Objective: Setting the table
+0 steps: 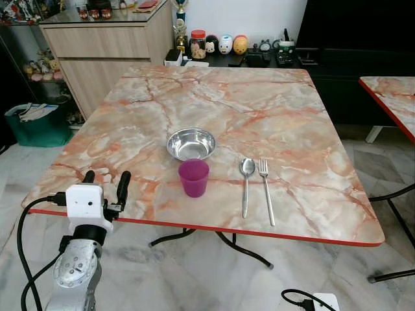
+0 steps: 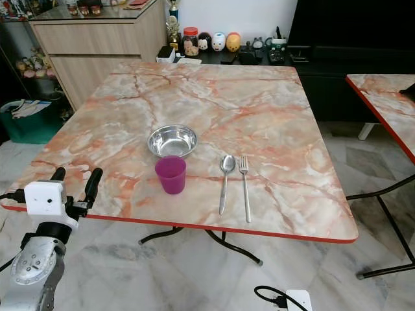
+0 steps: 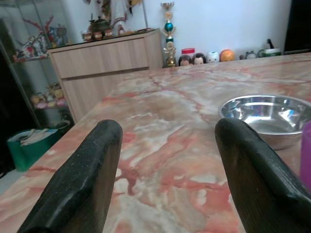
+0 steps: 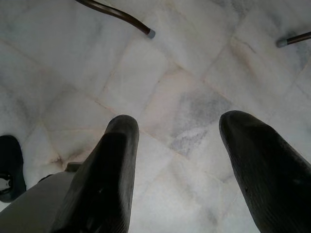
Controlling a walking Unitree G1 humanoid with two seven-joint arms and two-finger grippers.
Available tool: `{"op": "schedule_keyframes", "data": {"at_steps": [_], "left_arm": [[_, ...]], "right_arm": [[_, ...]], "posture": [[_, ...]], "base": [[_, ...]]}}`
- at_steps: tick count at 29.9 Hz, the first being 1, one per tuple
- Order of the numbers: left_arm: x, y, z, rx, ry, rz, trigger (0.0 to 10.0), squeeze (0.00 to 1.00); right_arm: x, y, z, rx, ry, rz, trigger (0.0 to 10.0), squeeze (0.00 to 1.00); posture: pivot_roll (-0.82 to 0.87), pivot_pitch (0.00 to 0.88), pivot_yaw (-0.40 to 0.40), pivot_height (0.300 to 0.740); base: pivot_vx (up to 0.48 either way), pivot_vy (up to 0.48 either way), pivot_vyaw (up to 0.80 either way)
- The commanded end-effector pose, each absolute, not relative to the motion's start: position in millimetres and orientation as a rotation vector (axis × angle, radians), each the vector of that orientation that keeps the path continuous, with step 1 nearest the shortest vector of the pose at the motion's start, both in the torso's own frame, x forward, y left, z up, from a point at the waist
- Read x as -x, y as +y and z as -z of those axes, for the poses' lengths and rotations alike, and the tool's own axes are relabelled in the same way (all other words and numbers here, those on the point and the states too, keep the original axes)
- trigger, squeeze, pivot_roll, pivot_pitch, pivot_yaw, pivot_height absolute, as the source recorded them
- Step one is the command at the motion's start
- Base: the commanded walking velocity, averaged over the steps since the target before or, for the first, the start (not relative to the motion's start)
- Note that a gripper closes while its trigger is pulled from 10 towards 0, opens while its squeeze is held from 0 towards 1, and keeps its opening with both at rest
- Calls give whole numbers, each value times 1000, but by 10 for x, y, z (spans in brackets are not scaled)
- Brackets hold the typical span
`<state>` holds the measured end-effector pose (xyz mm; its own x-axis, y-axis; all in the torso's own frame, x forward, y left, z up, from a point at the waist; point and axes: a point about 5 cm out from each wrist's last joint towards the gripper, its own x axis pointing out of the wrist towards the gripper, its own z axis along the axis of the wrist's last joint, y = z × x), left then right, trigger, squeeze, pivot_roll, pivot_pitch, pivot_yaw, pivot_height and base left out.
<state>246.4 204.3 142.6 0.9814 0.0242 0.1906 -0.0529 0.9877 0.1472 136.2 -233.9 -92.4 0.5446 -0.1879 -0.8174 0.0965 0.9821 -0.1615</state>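
The table [image 1: 272, 116] in front of me is a broad slab of pink-veined marble with a red edge, and the place setting lies near its front edge. It is hard and polished, so I expect anything pushed on it to slide rather than grip.

The bowl [image 1: 191, 143] is the biggest piece, shiny steel, sitting upright just behind the cup [image 1: 194, 177]. I judge it light, stiff and slick; its thin rolled rim is the only real purchase, so I would pinch the rim with one finger inside and one outside.

The cup is purple plastic, open end up, standing just in front of the bowl. It should be very light and a little springy. I would close across its wall below the lip and squeeze gently so it doesn't pop out or tip.

The spoon [image 1: 246, 183] and fork [image 1: 266, 190] lie side by side to the right of the cup, handles toward me, apart from each other. They are thin, flat and slippery, the hardest to lift. I would take each across its narrow handle.

My left gripper [image 1: 106, 186] hovers over the near left corner, fingers spread wide and holding nothing. My right gripper [image 4: 180, 160] hangs over the floor [image 4: 194, 63], equally wide and bare.
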Motion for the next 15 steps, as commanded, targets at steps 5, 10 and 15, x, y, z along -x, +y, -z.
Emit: {"op": "schedule_keyframes", "data": {"at_steps": [5, 10, 15], "left_arm": [[-2497, 2037, -1437, -130, -184, -32, 10000, 0], [-2502, 2033, -1448, -122, -188, -28, 10000, 0], [-2501, 2021, -1445, -116, -189, -27, 10000, 0]], "right_arm": [[-1362, -2326, 926, 94, 977, 174, 10000, 0], [-1362, -2320, 928, 73, 977, 174, 10000, 0], [-1365, -2319, 926, 70, 974, 170, 10000, 0]], "posture": [[6, 0, 0, 740], [10, 0, -2, 740], [9, 0, -2, 740]], "base": [[0, 0, 0], [0, 0, -84], [0, 0, -525]]}}
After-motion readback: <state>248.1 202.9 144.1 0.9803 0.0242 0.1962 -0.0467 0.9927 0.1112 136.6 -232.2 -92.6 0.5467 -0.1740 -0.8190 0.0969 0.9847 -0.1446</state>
